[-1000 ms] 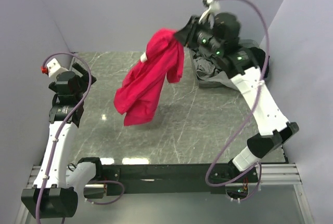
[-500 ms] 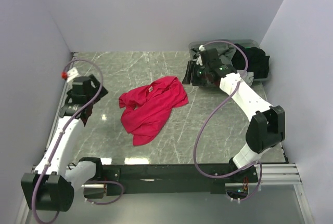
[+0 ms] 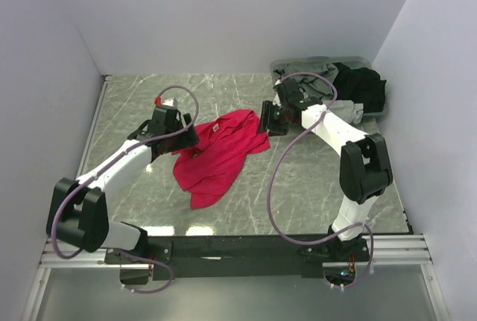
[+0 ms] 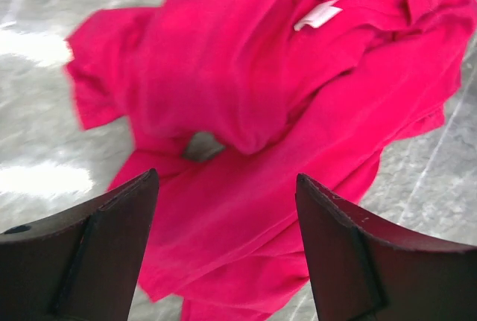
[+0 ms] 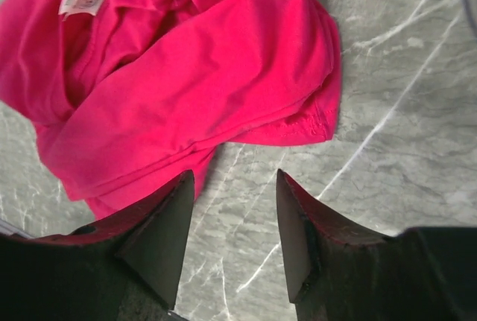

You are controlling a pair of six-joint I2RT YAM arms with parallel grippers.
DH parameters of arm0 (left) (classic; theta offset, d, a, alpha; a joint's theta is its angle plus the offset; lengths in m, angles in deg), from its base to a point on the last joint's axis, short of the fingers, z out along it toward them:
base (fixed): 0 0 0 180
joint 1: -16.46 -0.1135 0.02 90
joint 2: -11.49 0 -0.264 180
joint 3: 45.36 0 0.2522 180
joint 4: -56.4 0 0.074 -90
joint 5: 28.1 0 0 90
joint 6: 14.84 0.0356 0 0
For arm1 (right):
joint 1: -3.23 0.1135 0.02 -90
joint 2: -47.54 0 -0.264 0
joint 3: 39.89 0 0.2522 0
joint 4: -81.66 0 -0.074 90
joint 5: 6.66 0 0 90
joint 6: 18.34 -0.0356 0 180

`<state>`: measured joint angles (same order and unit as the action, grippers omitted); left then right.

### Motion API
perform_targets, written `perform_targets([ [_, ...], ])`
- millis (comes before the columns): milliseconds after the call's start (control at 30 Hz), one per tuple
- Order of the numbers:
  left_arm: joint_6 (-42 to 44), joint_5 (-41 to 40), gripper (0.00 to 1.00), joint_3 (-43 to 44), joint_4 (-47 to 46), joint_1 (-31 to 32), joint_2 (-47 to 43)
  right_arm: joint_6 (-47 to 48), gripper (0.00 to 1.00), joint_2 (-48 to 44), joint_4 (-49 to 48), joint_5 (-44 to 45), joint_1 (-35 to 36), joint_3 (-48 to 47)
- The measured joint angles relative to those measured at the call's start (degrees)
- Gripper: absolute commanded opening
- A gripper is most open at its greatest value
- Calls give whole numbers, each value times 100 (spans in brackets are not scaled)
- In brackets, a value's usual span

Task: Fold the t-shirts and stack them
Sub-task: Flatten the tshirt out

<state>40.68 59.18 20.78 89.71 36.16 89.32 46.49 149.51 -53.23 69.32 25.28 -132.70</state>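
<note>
Left gripper (image 4: 225, 179) and right gripper (image 5: 232, 174) are hovering spread and empty at opposite edges of one red shirt (image 3: 220, 153). Its long axis is running diagonally, far-right to near-left.

The grey, white-veined stone-look surface (image 3: 320, 179) carries 2 things. 1 pinkish-red t-shirt (image 3: 220, 153) lies crumpled near its middle, folds bunched over each other, its white label (image 4: 317, 14) facing up. 1 grey plastic tub (image 3: 363, 59) stands in the far right corner, apart from the shirt.
</note>
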Motion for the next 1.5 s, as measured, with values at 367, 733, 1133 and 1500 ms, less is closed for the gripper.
perform_targets([
  [367,83,645,76,990,-83,295,1338,-59,51,638,2,352,101,7],
  [733,76,555,71,1412,389,507,2122,-59,48,833,44,684,107,42],
  [1133,13,-26,61,1646,828,605,2594,-79,43,1178,74,730,107,-109],
  [1500,-94,-385,52,1672,876,621,2634,-33,20,1478,79,713,107,-391],
])
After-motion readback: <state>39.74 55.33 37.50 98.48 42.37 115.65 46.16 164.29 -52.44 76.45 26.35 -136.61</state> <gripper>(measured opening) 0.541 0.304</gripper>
